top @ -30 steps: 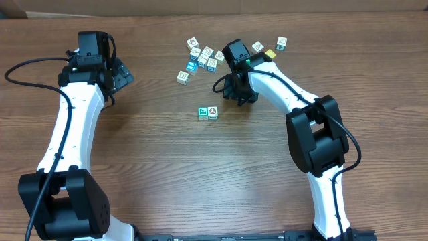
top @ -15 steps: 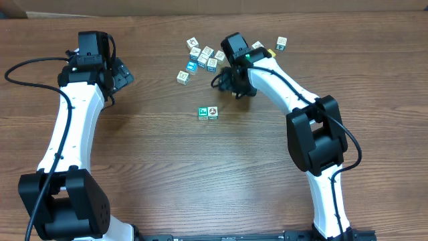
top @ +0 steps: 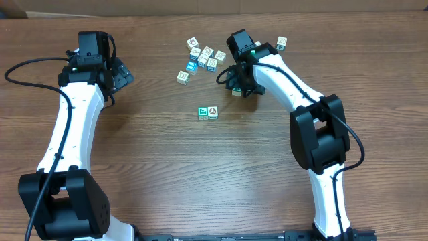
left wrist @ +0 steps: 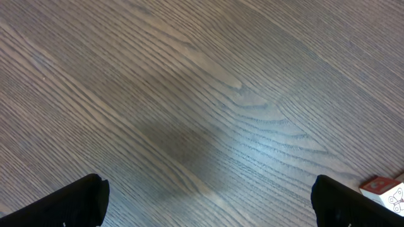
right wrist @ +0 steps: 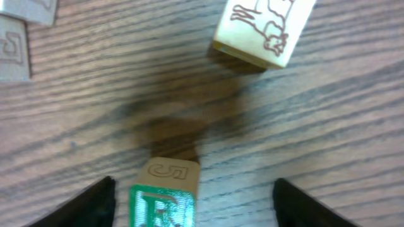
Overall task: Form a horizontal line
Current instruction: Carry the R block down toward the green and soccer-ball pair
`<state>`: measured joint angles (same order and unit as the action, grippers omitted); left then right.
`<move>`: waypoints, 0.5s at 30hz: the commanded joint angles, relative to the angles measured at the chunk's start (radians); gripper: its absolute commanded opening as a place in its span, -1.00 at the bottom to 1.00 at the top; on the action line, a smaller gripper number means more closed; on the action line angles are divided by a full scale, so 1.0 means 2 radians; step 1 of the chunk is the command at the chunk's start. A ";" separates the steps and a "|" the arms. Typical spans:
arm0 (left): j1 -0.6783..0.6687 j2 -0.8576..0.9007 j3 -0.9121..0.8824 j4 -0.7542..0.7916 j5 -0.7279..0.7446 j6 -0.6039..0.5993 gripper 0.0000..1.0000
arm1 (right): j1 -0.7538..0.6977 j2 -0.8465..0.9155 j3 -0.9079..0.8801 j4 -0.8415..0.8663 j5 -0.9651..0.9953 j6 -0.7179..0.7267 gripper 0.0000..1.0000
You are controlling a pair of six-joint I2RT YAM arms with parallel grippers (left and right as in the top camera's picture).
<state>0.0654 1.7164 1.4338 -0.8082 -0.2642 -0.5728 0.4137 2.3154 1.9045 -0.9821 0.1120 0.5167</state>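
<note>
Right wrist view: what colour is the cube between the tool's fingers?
The cube: green lettered face, cream face above; clearest in the right wrist view.

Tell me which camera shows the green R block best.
The right wrist view: the green R block sits large at the lower middle, letter face and cream top clear. Overhead shows it only as a tiny pale cube, letter unreadable. The left wrist view misses it.

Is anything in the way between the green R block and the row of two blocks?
No, nothing visible. Only bare table lies between the green R block, at the right gripper, and the row.
</note>
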 commanded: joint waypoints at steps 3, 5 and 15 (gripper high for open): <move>-0.004 -0.002 0.003 0.000 0.001 0.000 1.00 | 0.001 0.001 0.010 0.002 0.007 0.003 0.08; -0.004 -0.002 0.003 0.000 0.001 0.000 1.00 | 0.002 0.001 0.010 0.001 0.007 0.003 0.01; -0.004 -0.002 0.003 0.000 0.001 0.000 0.99 | 0.003 0.001 0.010 -0.002 -0.032 0.003 -0.10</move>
<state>0.0654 1.7164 1.4338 -0.8082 -0.2642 -0.5728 0.4141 2.3154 1.9045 -0.9871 0.0814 0.5232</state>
